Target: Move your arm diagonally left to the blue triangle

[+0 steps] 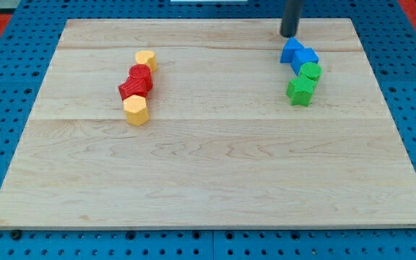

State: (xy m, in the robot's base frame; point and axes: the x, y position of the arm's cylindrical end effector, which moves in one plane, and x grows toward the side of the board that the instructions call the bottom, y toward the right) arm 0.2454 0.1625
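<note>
The blue triangle (pixel 291 50) lies near the top right of the wooden board (pixel 208 166), touching a blue cube-like block (pixel 305 59) just below and to its right. My tip (pixel 289 33) stands directly above the blue triangle in the view, almost touching its top edge. A green round block (pixel 310 71) and a green star-like block (pixel 300 90) continue the chain downward.
At the upper left stands a second chain: a yellow block (pixel 146 59), a red round block (pixel 140 74), a red star-like block (pixel 132 88) and a yellow hexagon (pixel 136 110). A blue pegboard surface (pixel 20 87) surrounds the board.
</note>
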